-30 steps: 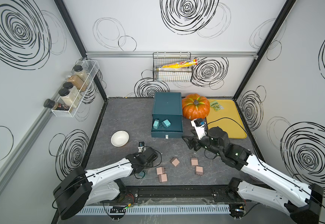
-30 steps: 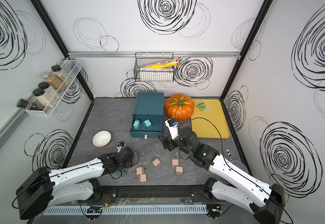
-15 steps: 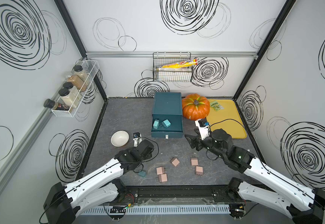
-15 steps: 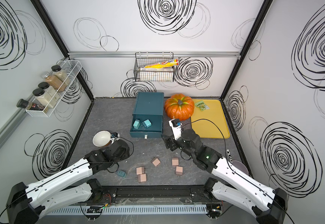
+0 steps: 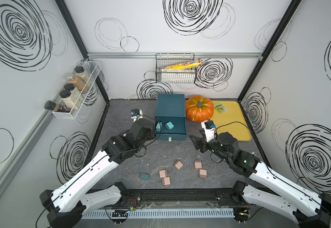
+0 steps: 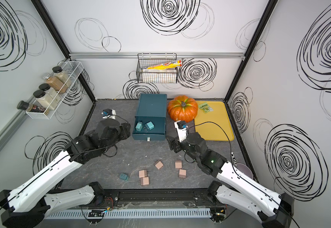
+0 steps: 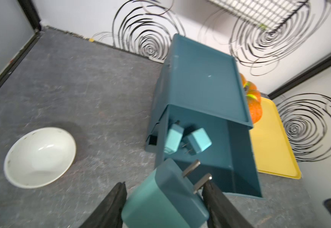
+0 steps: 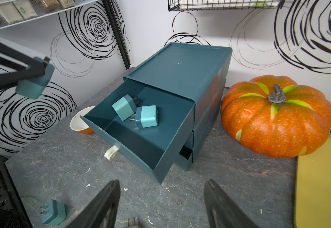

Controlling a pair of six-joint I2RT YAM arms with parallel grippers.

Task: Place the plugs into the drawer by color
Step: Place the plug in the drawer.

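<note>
The dark teal drawer chest (image 5: 170,107) stands at the back with its top drawer (image 5: 177,129) pulled out. Two teal plugs (image 5: 158,126) (image 5: 169,126) lie inside. My left gripper (image 7: 164,197) is shut on a third teal plug (image 7: 160,205), prongs pointing at the drawer, just off its left edge; the right wrist view shows this held plug (image 8: 35,81) in the air. Another teal plug (image 5: 144,176) and several pale pink plugs (image 5: 178,164) lie on the front of the table. My right gripper (image 8: 162,205) hangs open and empty in front of the drawer's right corner.
An orange pumpkin (image 5: 199,111) sits right of the chest, beside a yellow tray (image 5: 233,126). A white bowl (image 7: 40,157) lies left of the chest, under my left arm. A wire basket (image 5: 175,74) and a spice rack (image 5: 75,90) hang on the walls.
My left arm has swung from the front of the table back to the drawer's left side, carrying a teal plug. The right gripper has drifted slightly right and stayed open.
</note>
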